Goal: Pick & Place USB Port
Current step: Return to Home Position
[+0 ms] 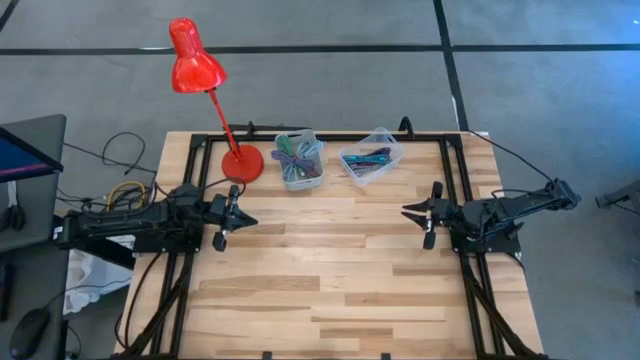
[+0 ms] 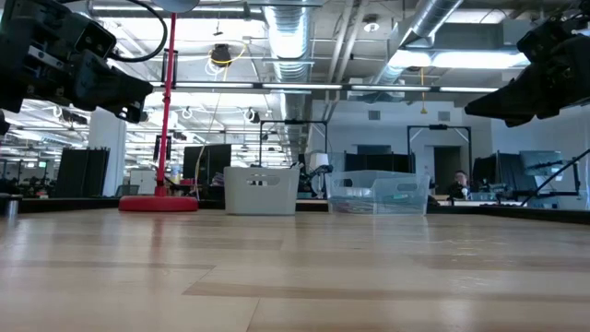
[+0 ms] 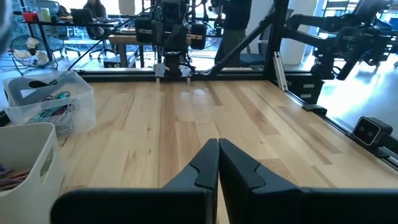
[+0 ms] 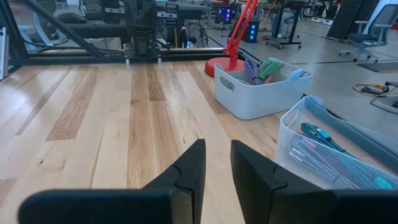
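At the frame's middle, the left gripper (image 1: 250, 221) (fingers pressed together) faces the right gripper (image 1: 408, 211), fingers slightly parted; cables (image 1: 297, 152) lie in the gray bin (image 1: 303, 184) above.

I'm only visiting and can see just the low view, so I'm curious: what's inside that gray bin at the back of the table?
Observer: From above, the gray bin holds a tangle of cables, with purple and green ones among them.
Operator: And the clear bin next to it?
Observer: The clear bin has teal cables lying in it.
Operator: Are the robot's claws carrying anything?
Observer: No. The left gripper is shut on nothing, and the right gripper has a small gap between its fingers and is also empty.
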